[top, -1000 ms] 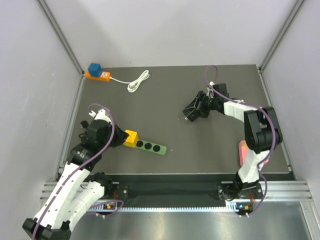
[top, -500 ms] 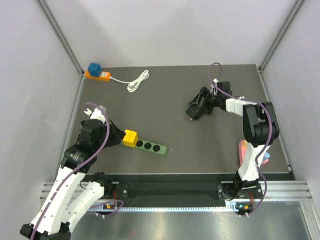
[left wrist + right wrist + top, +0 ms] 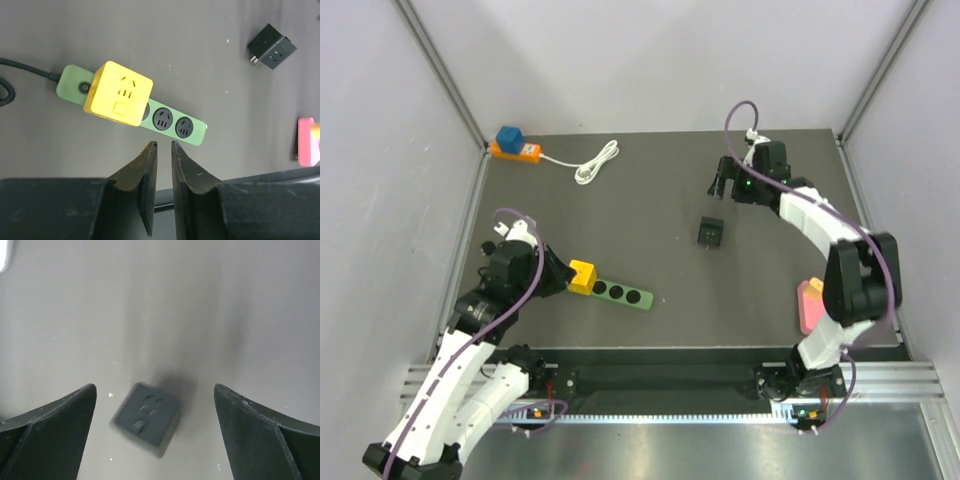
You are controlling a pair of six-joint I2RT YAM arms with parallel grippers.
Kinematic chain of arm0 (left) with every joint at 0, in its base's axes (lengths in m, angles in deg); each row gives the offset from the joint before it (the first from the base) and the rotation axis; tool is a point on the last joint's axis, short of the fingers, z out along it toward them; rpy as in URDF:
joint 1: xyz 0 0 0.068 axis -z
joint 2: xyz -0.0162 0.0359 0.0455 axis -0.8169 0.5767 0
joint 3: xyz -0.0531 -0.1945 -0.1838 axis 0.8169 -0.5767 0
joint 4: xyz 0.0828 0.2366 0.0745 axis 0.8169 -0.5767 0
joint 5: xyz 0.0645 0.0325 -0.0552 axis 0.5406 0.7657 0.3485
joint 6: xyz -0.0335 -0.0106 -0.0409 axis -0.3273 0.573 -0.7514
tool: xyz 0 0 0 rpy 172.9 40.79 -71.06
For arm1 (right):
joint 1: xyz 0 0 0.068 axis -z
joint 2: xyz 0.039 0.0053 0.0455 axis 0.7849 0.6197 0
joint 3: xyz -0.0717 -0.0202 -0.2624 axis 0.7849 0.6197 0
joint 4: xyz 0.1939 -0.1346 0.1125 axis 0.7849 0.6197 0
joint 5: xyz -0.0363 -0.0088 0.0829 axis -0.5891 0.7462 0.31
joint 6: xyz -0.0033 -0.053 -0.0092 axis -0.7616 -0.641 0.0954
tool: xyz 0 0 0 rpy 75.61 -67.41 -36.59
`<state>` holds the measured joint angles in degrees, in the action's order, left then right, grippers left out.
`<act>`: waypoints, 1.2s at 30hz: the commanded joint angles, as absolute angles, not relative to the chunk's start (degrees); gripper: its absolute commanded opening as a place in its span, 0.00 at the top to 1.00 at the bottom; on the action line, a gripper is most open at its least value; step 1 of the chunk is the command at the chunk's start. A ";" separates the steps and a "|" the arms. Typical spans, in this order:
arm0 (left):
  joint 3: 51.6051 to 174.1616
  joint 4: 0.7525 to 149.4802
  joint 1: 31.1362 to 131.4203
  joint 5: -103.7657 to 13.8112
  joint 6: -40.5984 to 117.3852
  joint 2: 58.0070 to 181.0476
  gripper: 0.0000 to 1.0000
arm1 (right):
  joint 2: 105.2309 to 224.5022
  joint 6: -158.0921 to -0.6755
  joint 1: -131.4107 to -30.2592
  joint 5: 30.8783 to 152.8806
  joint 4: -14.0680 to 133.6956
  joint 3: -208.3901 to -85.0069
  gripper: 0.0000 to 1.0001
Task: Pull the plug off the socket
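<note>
1. Here, the dark surface (image 3: 770, 290) carries a green strip (image 3: 625, 295) near the left arm.
2. Right claw (image 3: 719, 187): spread wide, empty, above a black cube (image 3: 710, 233).
3. Left claw (image 3: 162, 150): narrow gap, empty, just beside the strip.
4. Yellow plug (image 3: 582, 276) sits seated in the strip's end nearest that claw.

Two power strips: green (image 3: 192, 132) just ahead of the left jaws, orange (image 3: 525, 152) far beyond them. Three cube plugs: yellow (image 3: 119, 93), blue (image 3: 508, 136), black (image 3: 146, 419) on the table below the right jaws. Three bare outlets. One pink block (image 3: 305, 141). One white cable coil (image 3: 598, 161).
</note>
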<state>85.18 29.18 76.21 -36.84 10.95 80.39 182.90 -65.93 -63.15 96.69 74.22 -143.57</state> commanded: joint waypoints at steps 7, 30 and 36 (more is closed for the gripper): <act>85.45 27.14 76.14 -23.72 4.63 83.58 0.80 | 155.28 -77.32 -80.25 91.34 49.59 -117.85 0.00; 74.73 47.78 48.36 -50.86 6.64 99.66 1.00 | 177.82 -82.86 -111.38 98.65 44.98 -132.75 0.00; 73.15 49.72 48.19 -50.70 6.82 102.22 1.00 | 183.97 -84.26 -113.31 98.66 47.09 -138.55 0.02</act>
<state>74.01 44.65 48.69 -48.86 5.90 101.79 181.67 -82.23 -111.76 98.98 46.95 -133.56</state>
